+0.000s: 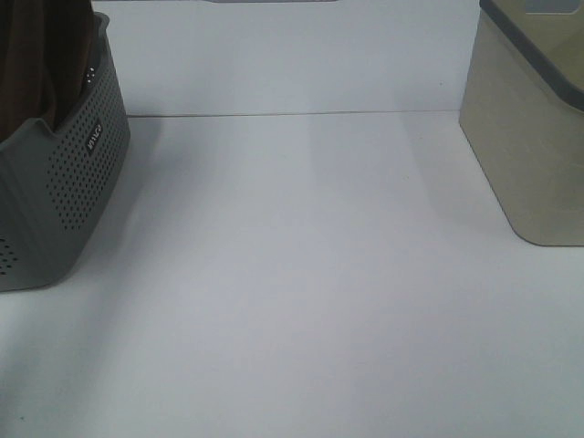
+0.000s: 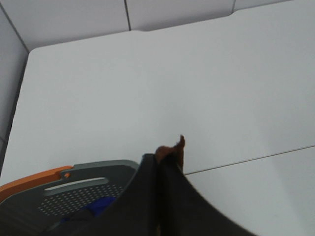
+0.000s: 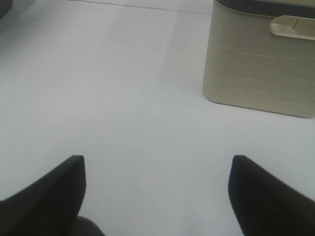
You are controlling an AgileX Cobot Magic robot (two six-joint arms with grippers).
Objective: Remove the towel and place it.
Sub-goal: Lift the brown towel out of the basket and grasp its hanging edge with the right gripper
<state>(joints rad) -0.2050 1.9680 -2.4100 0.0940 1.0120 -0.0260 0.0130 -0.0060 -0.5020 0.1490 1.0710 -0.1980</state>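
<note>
"Reddish-brown plush towel (image 1: 41,64) — is it out?"
"Not yet. Most of it sits in the grey perforated plastic basket (image 1: 68,192), with one corner pinched in the closed left gripper (image 2: 166,158)."
"And the right gripper (image 3: 157,162)?"
"Spread wide, holding nothing, over the white table (image 1: 301,274) near the open beige bin (image 3: 261,64)."
"What's left?"
"Nearly everything, I'd judge — lifting it clear, then laying it down."

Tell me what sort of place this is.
Probably a staged test bench rather than a home: a white table against plain white panels, with a grey perforated basket and a beige bin.
</note>
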